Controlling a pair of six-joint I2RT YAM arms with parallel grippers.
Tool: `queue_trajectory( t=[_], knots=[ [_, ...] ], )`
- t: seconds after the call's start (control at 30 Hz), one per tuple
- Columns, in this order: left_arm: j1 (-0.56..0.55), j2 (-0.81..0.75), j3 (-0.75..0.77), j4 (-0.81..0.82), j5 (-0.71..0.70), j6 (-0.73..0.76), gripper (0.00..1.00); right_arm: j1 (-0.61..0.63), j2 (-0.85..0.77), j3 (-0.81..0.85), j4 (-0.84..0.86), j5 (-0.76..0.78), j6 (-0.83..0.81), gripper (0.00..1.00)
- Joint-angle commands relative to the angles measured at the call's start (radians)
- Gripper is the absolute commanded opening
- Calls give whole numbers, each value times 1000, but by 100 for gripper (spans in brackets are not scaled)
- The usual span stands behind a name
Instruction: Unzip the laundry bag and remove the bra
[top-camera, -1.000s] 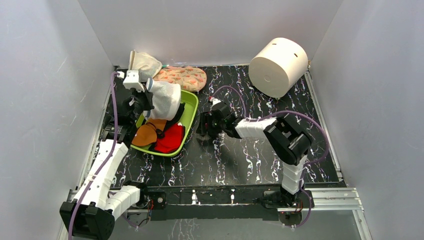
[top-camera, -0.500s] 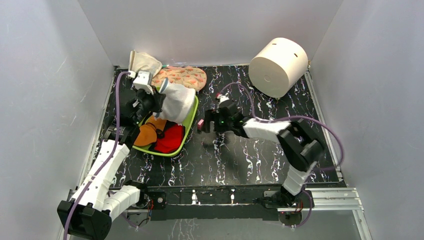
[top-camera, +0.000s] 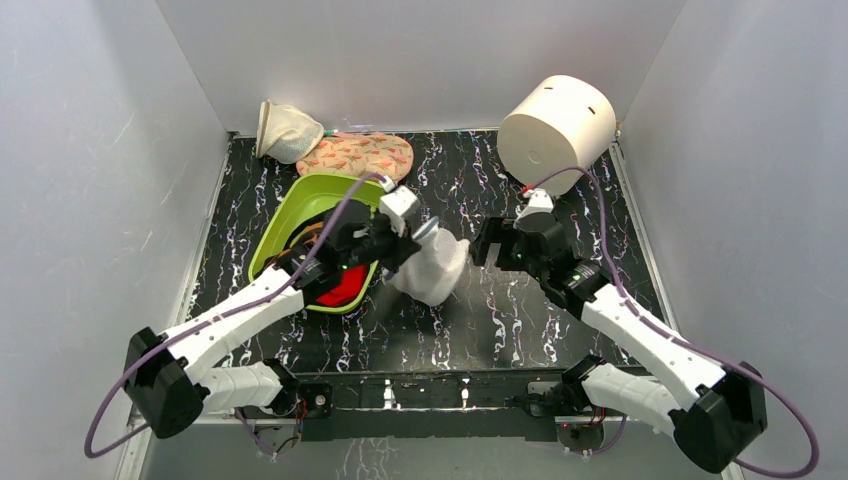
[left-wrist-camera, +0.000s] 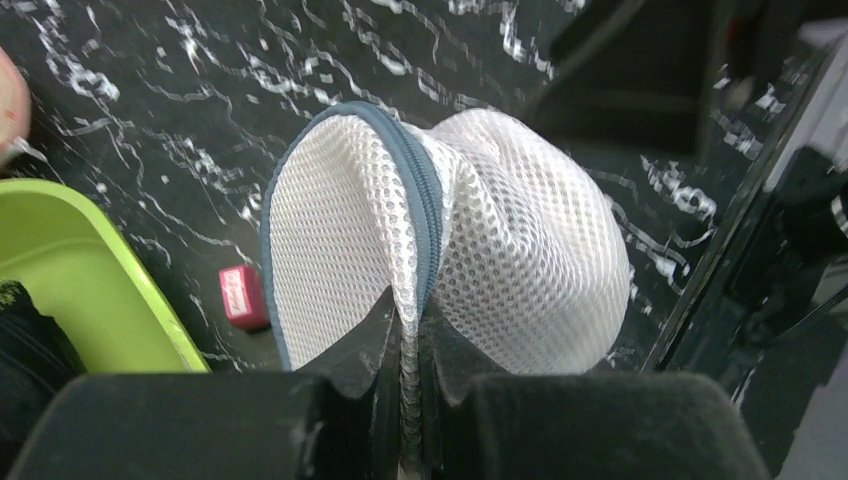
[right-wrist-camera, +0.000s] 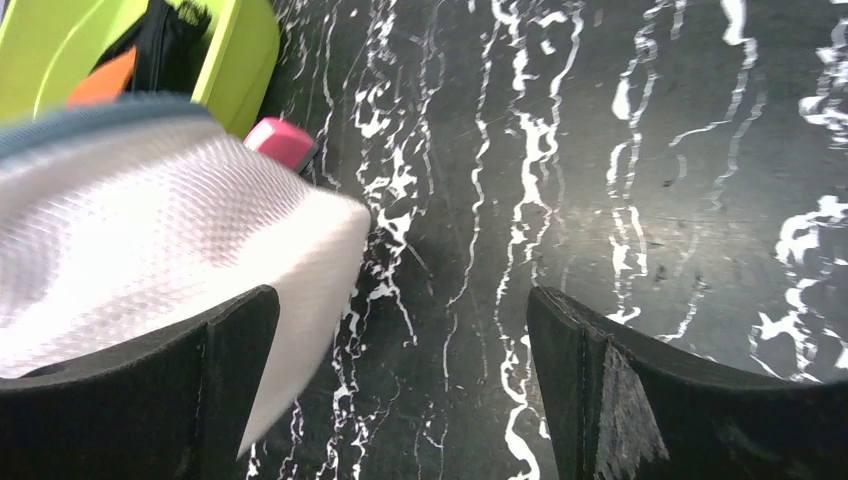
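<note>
Black white-veined tabletop, pale walls around — left gripper clamped on the laundry bag, right gripper spread apart.

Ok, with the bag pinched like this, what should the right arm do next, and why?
Probably ease the open right gripper toward the laundry bag, aiming at its dark zip line. The left gripper is shut on the bag's rim, presenting it, and the zip looks closed along the stretch that shows.
</note>
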Motion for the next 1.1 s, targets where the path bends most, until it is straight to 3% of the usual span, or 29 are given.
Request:
queue_trajectory(
  t=[0.0, 0.1, 0.2, 0.33, 0.43, 0.57, 0.7, 0.83, 1.07],
  knots=[
    [-86, 29, 67, -54, -175, 71, 0, -12, -57, 55, -36, 96, 28, 95],
    [-106, 63, 89, -82, -257, 69, 0, -12, -40, 79, -59, 47, 21, 95],
    [-146, 78, 124, -126, -452, 51, 0, -12, -17, 86, -63, -32, 21, 96],
    [-232, 176, 295, -351, -689, -30, 0, -14, 52, 72, -22, -288, 46, 95],
    [-287, 275, 429, -525, -813, -182, 0, -13, 77, -4, 103, -441, 105, 93],
    [-320, 396, 474, -610, -825, -385, 0, -13, 69, -139, 278, -470, 201, 93],
    [-366, 603, 623, -747, -851, -508, 0, -19, 76, -156, 227, -361, 200, 93],
    [-401, 646, 686, -700, -754, -491, 30, -34, 64, -144, 124, -255, 155, 93],
    [-397, 364, 462, -434, -565, -405, 94, -69, -2, -165, 38, -183, 133, 93]
  ],
)
